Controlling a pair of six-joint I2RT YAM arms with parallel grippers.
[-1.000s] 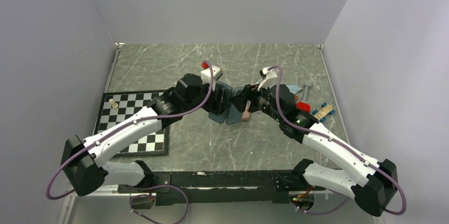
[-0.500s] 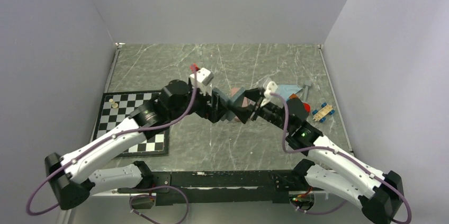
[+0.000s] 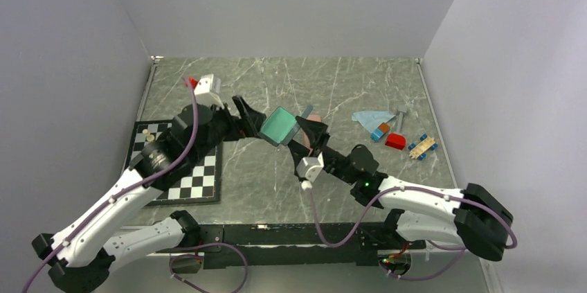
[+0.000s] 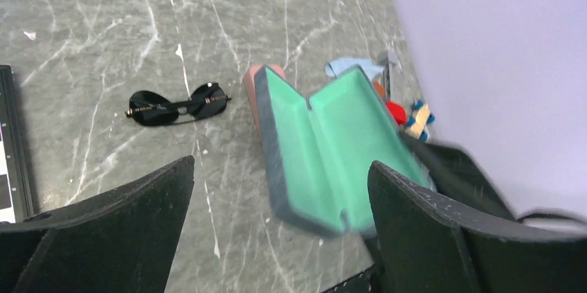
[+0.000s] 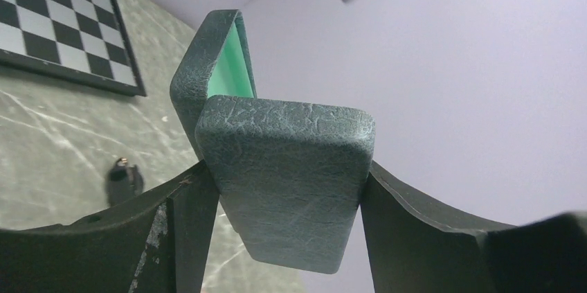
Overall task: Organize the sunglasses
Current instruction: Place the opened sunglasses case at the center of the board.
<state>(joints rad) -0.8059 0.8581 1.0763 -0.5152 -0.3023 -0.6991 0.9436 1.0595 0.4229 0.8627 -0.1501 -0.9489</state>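
My right gripper (image 5: 280,196) is shut on one half of the open slate-blue case (image 5: 284,175) and holds it tilted above the table; its green lining (image 3: 279,127) faces the left arm. My left gripper (image 4: 277,237) is open and empty, just left of the case (image 4: 332,147) and apart from it. In the top view the left gripper (image 3: 250,118) faces the right gripper (image 3: 304,137). The black-framed sunglasses (image 4: 178,106) lie flat on the table beyond the case, and part of them shows in the right wrist view (image 5: 123,179). The white-framed sunglasses are out of view.
The pink case (image 4: 253,89) lies behind the open case. A light blue cloth (image 3: 370,118), a red block (image 3: 396,140) and small toy pieces (image 3: 422,146) lie at the right. A chessboard (image 3: 181,168) lies at the left, under the left arm.
The slate-blue case has been opened and lifted to the left, held by my right gripper. My left gripper has let go and drawn back to the left. The right gripper has risen a little and turned.
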